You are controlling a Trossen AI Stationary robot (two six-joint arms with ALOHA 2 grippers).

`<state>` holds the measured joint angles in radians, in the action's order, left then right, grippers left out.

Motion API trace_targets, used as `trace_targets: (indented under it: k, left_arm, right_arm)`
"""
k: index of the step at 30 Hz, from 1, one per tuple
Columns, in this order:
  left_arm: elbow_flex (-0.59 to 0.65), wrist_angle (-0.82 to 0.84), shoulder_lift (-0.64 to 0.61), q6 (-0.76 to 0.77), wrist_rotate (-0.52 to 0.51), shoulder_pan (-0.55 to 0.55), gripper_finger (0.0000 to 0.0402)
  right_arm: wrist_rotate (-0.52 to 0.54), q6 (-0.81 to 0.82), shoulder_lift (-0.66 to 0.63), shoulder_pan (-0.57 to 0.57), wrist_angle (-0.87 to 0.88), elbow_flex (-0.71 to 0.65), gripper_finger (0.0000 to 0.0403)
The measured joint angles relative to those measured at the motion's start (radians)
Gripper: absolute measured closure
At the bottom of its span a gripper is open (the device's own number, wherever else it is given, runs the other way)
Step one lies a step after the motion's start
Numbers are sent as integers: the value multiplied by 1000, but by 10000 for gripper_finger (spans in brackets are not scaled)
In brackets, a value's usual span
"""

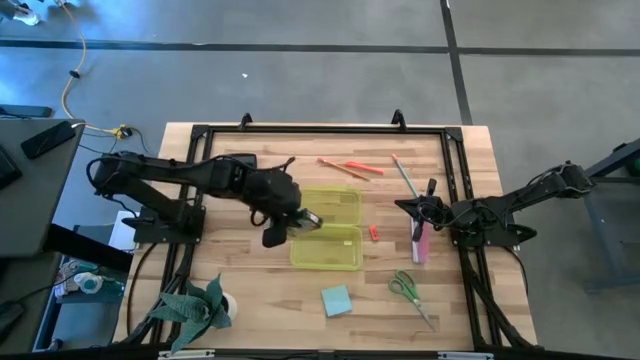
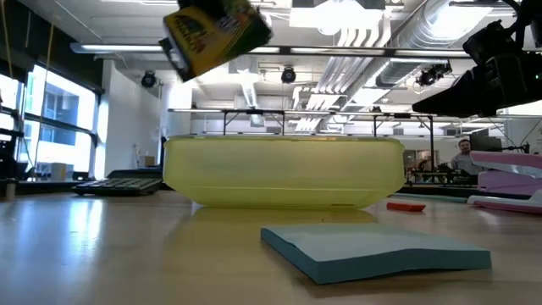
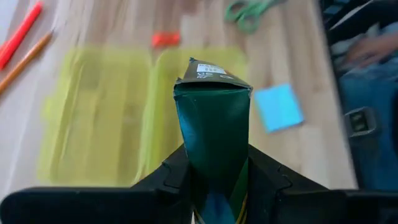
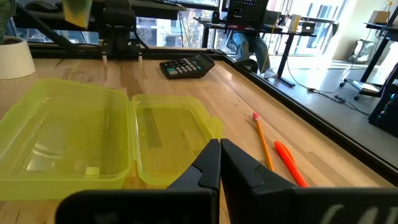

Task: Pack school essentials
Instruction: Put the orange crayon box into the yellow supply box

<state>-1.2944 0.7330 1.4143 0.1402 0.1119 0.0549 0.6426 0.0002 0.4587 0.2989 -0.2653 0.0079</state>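
Nearest the front edge of the counter (image 1: 250, 300) lies the light blue sticky-note pad (image 1: 337, 300), flat and untouched, and off to its right the green-handled scissors (image 1: 407, 288), long axis slanting toward the front right corner; both seem yet to be packed. Behind them the translucent yellow-green case (image 1: 328, 228) lies open, and both halves look empty, so I judge the packing barely begun. Over the case's left edge the left claw (image 1: 290, 222) is clamped on the yellow-green crayon box (image 2: 216, 34), held clear above the case, tilted, its long axis running out from the fingers toward the case's middle. A tiny red pencil sharpener sits just right of the case. The right claw (image 1: 425, 212) waits right of the case, fingers together and holding nothing, above a pink item (image 1: 421, 243). Farthest back lie the orange pens (image 1: 350, 167) and thin green pencil (image 1: 404, 177), unpacked.
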Motion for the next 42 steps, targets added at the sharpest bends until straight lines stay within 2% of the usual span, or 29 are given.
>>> trace_targets:
  k: [3,8,14,27,42]
  left_arm:
    - [0,-50,17,-5,91,28,314]
    - [0,-85,62,41,321,96,314]
    - [0,-110,144,92,497,170,314]
    - [1,-183,326,51,558,187,314]
    - [1,-212,399,21,554,179,314]
  right_arm:
    - [0,0,0,0,0,0,403]
    - [0,0,0,0,0,0,403]
    - [0,0,0,0,0,0,403]
    - [0,0,0,0,0,0,403]
    - [0,0,0,0,0,0,403]
